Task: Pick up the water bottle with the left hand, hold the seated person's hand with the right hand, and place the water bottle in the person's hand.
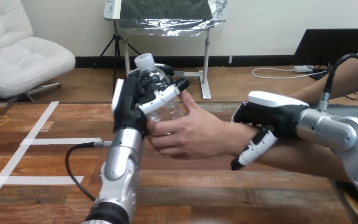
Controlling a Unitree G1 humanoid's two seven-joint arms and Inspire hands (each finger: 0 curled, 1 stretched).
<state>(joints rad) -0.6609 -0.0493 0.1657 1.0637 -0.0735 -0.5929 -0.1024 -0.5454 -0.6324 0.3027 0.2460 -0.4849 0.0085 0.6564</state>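
Observation:
A clear water bottle (pixel 156 88) with a white cap stands upright in my left hand (pixel 133 102), whose fingers are curled round its body above the table's middle. The person's hand (pixel 191 130) reaches in from the right, palm against the bottle's lower part, thumb up beside it. My right hand (pixel 265 121) sits on the person's wrist, with fingers curled down over its near side. The bottle's base is hidden behind the person's hand.
The wooden table (pixel 214 191) runs across the lower view, with white tape lines (pixel 32 140) at its left. A black cable (pixel 77 163) loops beside my left forearm. The person's forearm (pixel 307 161) lies along the table's right side.

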